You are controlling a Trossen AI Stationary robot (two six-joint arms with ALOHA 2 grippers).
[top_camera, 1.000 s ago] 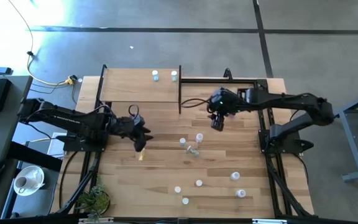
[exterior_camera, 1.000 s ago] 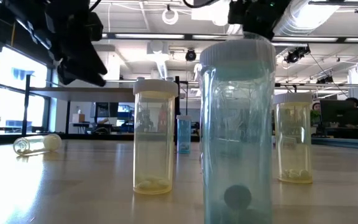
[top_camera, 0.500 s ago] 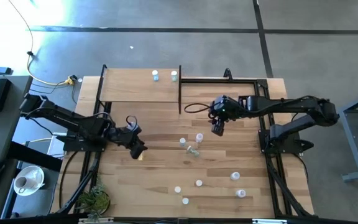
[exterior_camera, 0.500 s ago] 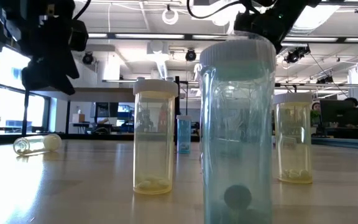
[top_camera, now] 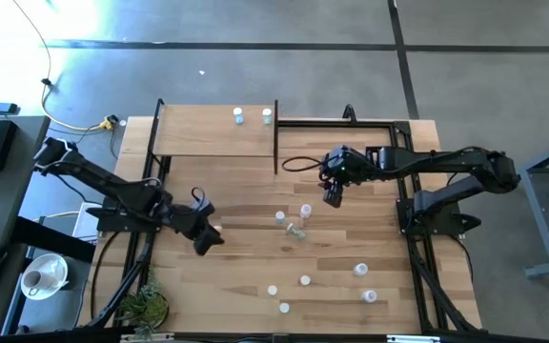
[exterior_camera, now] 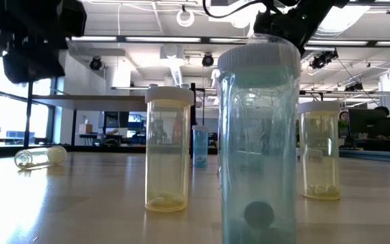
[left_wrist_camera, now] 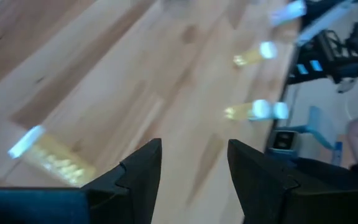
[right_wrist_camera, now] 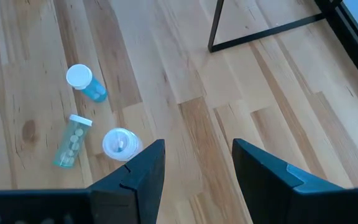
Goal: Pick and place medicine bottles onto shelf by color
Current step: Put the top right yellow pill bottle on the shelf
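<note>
1. From above, the left gripper [top_camera: 205,239] hung low over the left side of the plank table [top_camera: 389,314], its fingers apart and empty. The right gripper [top_camera: 332,197] hovered right of centre, fingers likewise spread with nothing between them. The shelf [top_camera: 213,133] stood at the table's far edge with two bottles [top_camera: 239,116] on it; three more bottles [top_camera: 304,211] clustered mid-table near the right gripper, and others [top_camera: 305,280] were scattered along the near side.
2. At table level, a blue-tinted bottle [exterior_camera: 259,135] stood closest to the camera, flanked by two yellow bottles [exterior_camera: 167,149], with a clear bottle [exterior_camera: 40,156] on its side far off to one side.
3. The left wrist camera looked past that arm's parted fingers [left_wrist_camera: 143,171] at bare wood, a blurred yellow bottle [left_wrist_camera: 48,152] lying close by.
4. The right wrist camera showed its separated fingers [right_wrist_camera: 143,171] above the table, with a blue bottle [right_wrist_camera: 86,83], a toppled teal bottle [right_wrist_camera: 73,140] and an upright white-capped bottle [right_wrist_camera: 120,142] grouped together beyond them.
</note>
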